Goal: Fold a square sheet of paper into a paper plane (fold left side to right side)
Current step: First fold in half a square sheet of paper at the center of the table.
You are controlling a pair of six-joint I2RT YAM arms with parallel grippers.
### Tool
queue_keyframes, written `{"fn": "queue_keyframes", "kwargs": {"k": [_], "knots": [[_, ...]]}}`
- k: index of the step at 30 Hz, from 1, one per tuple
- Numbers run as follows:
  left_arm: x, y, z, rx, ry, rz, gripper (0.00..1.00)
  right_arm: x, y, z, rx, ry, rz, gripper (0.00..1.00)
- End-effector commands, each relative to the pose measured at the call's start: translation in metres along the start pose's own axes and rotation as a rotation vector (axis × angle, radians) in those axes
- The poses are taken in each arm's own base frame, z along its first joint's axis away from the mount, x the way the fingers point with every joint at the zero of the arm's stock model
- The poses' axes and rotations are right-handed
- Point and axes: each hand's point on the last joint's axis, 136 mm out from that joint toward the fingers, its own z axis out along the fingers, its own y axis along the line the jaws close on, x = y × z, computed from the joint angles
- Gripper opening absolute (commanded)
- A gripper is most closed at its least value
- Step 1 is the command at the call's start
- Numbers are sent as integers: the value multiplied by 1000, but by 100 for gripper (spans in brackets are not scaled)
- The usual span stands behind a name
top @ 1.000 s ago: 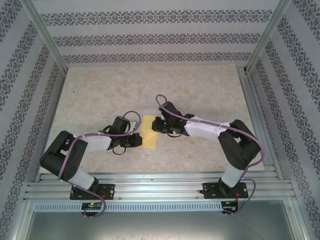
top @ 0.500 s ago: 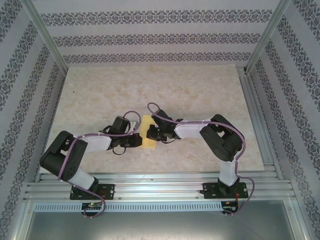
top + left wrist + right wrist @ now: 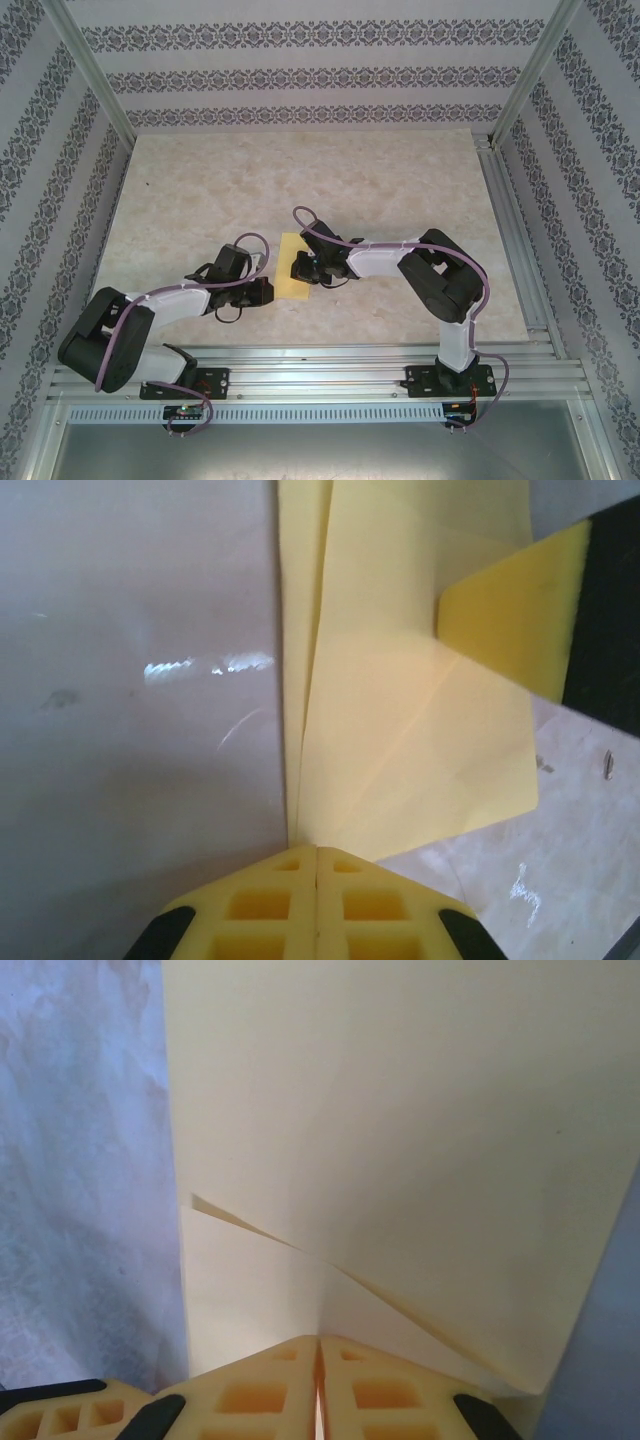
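The square sheet of paper (image 3: 292, 286) is a folded, creased mustard-yellow shape lying on the table between my two grippers. In the left wrist view the paper (image 3: 400, 730) shows overlapping layers, and its near edge runs into the closed tips of my left gripper (image 3: 316, 848), which is shut on it. In the right wrist view the paper (image 3: 400, 1110) shows a diagonal flap edge, and it meets my right gripper (image 3: 319, 1338), shut and pressing on top of it. From above, the left gripper (image 3: 270, 290) is at the paper's left side and the right gripper (image 3: 299, 268) reaches over its right side.
The pale marbled tabletop (image 3: 400, 190) stretches behind and to both sides of the paper. Patterned walls and metal rails (image 3: 510, 230) enclose it. One yellow finger of the right gripper (image 3: 515, 610) shows at the upper right of the left wrist view.
My right gripper has come down onto the paper. The left arm has dropped its elbow lower and to the left, its gripper staying at the paper's left edge.
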Motion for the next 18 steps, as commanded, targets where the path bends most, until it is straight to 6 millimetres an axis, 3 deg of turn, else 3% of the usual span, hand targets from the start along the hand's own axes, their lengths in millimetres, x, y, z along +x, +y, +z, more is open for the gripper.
{"fn": "queue_keyframes", "kwargs": {"k": [1,5,10,12,16,18], "knots": [[45,33,-6,-133,123,-97,5,13,-44,12,151,43,39,10],[34,23,-18,-126,80,-81,5,10,-36,10,127,36,25,10],[-20,-25,-53,-46,-71,9,6,8,-33,7,128,29,11,10],[-36,-43,-59,5,-96,43,5,9,-33,8,126,29,11,10],[-44,-60,-37,100,-39,53,0,8,-31,8,117,25,10,10],[-45,-59,-22,121,-15,39,0,8,-29,8,114,24,8,10]]}}
